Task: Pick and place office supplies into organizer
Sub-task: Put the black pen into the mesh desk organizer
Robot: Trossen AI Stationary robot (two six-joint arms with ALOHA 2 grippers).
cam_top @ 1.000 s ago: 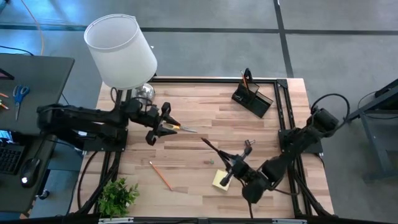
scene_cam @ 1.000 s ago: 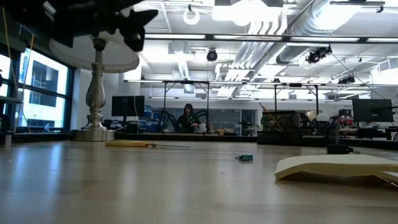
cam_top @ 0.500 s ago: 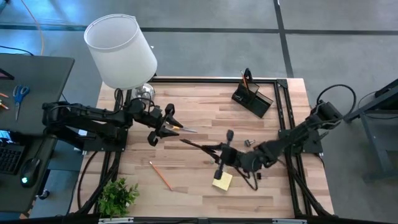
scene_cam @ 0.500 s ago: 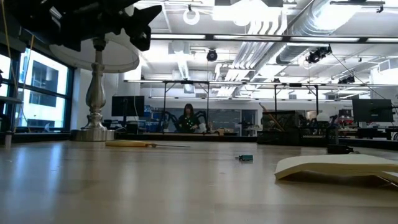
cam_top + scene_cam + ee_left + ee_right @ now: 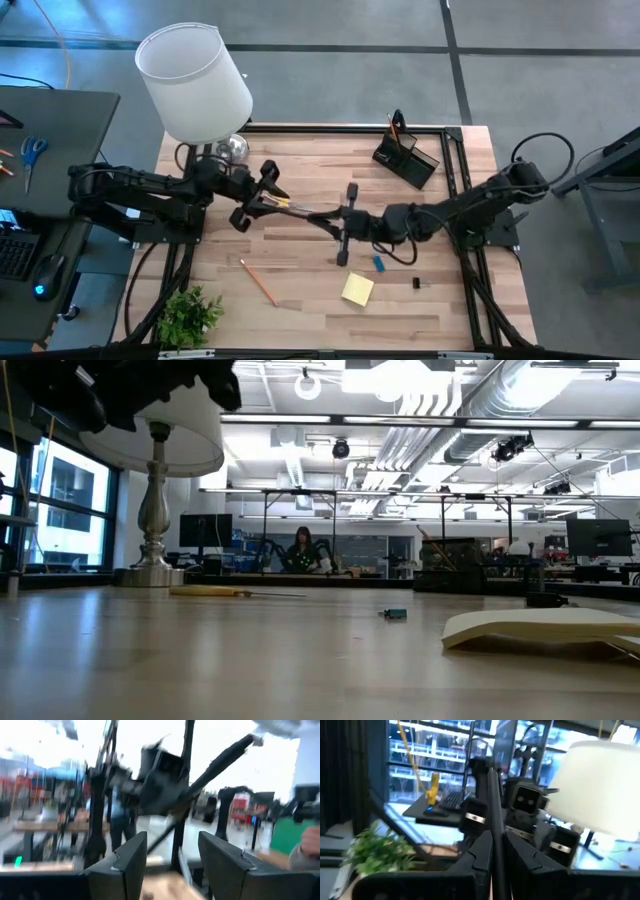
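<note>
Over the middle of the pale wooden bench (image 5: 300, 290), the two dark arms are meeting tip to tip. The right gripper (image 5: 341, 226) is reaching in from the right side with its fingers pressed together on a thin black pen (image 5: 322, 221), which is showing in the right wrist view as a dark rod (image 5: 496, 820) running up between the pads. The left gripper (image 5: 268, 203) is hanging just beside it over the yellow-handled scissors (image 5: 292, 207), whose blades are lying flat on the wood and pointing toward the right arm; its fingers (image 5: 127, 862) are standing spread, with nothing between them in the left wrist view. Whether the pen tip is touching the scissors cannot be told. The small black boxy organizer (image 5: 407, 158) is sitting at the far right corner of the bench with a pencil already upright in it, well apart from both grippers. Nearer the front edge, a yellow sticky-note pad (image 5: 357, 289) is lying flat, with a small blue eraser-like piece (image 5: 379, 263) just beyond it and a tiny black clip (image 5: 416, 284) off to its right. A thin orange pencil (image 5: 259, 282) is lying diagonally toward the front left, near a small green plant (image 5: 188, 316). A white-shaded lamp (image 5: 195, 82) is standing at the far left corner.
</note>
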